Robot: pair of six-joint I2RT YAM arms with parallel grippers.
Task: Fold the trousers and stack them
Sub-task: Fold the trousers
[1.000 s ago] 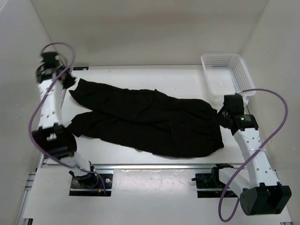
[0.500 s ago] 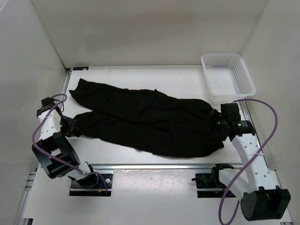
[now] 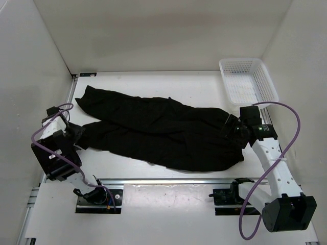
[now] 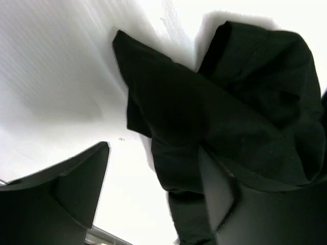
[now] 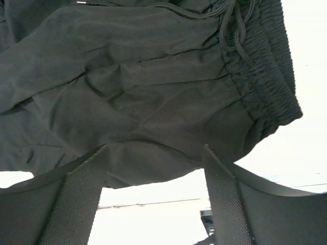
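From above, the trousers (image 3: 158,132) lie spread across the bench (image 3: 153,81), legs leftward; the left wrist view shows the left end effector (image 4: 153,153) spread about a leg end; the right wrist view shows the right end effector (image 5: 153,150) spread over the waist end.

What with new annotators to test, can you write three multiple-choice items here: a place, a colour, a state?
1. Where does the basket stand? A far right corner; B near left corner; C between the arm bases.
2. What colour are the trousers? A blue; B black; C red.
3. How is the right gripper? A shut on the basket; B out of view; C open.
1 A: it sits far right. 2 B: plain black fabric. 3 C: its jaws stand wide apart.
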